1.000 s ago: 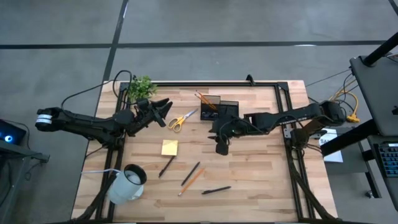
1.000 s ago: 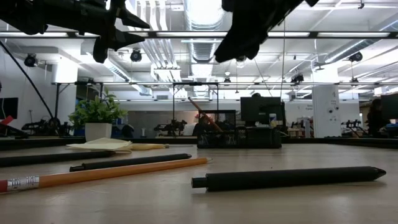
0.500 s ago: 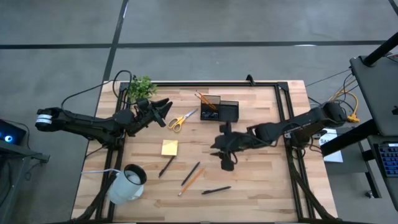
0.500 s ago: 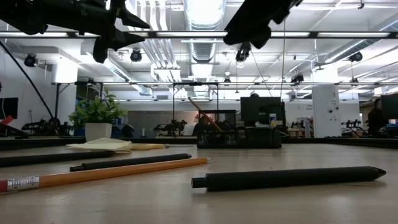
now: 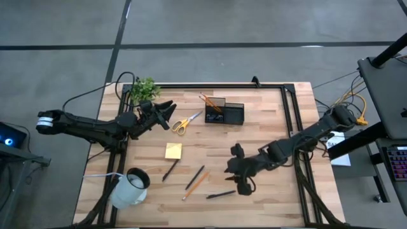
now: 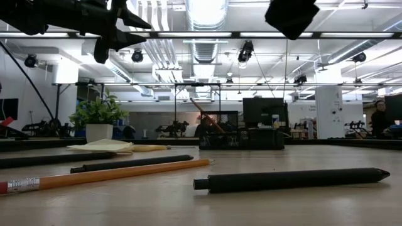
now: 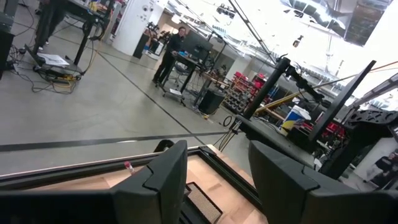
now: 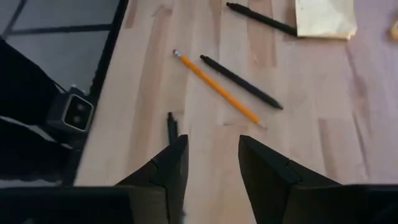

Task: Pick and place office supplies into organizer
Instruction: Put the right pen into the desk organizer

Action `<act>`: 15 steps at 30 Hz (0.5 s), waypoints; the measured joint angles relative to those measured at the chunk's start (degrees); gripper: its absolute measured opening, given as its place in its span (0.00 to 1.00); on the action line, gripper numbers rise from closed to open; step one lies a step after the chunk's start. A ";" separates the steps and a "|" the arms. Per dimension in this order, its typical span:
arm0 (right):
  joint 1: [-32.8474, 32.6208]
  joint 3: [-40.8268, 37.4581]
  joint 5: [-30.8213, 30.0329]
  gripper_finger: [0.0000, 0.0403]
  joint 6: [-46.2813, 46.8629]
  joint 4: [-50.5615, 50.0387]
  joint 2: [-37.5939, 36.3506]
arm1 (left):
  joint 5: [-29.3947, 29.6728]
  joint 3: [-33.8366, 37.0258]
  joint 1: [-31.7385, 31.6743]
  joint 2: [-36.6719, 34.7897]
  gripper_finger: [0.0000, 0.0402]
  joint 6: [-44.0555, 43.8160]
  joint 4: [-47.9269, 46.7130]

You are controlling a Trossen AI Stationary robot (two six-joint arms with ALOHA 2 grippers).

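The black organizer (image 5: 224, 112) stands at the far middle of the table with an orange pencil (image 5: 207, 102) leaning in it. Yellow-handled scissors (image 5: 186, 121), a yellow sticky-note pad (image 5: 173, 151), a dark pen (image 5: 170, 170), another pen (image 5: 194, 177) beside an orange pencil (image 5: 197, 184), and a third pen (image 5: 220, 194) lie flat on the wood. My right gripper (image 5: 234, 170) hovers open above the table, just beyond the third pen (image 8: 172, 127), with nothing between its fingers (image 8: 171, 168). My left gripper (image 5: 166, 114) waits open in the air left of the scissors.
A white mug (image 5: 130, 187) lies on its side at the near left corner. A small green plant (image 5: 144, 89) stands at the far left. A black metal frame (image 5: 289, 102) runs along the table's far and right edges. Bare wood lies between the organizer and my right gripper.
My right gripper has swung away from the organizer toward the table's near edge and a little to the right, and now hangs over the wood by the pens. Nothing on the table has moved.
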State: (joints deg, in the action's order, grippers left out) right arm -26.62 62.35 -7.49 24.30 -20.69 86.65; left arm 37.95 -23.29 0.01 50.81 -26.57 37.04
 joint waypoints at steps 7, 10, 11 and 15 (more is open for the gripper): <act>-2.33 0.00 -1.46 0.34 8.99 -0.57 0.04 | -0.01 0.00 0.00 0.34 0.39 0.36 -0.12; -2.40 0.00 -0.09 0.36 12.07 -2.96 0.06 | -0.04 0.00 0.00 0.58 0.39 0.50 -0.15; -2.54 0.00 0.25 0.36 12.88 -3.32 0.07 | -0.04 0.00 0.00 0.59 0.39 0.50 -0.15; -3.35 0.00 0.70 0.39 13.25 -1.47 0.28 | -0.02 0.00 0.00 0.39 0.39 0.50 -0.08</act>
State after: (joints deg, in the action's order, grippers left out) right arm -29.97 62.35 -6.79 37.55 -22.16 86.94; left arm 37.93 -23.29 0.01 51.20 -26.06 36.96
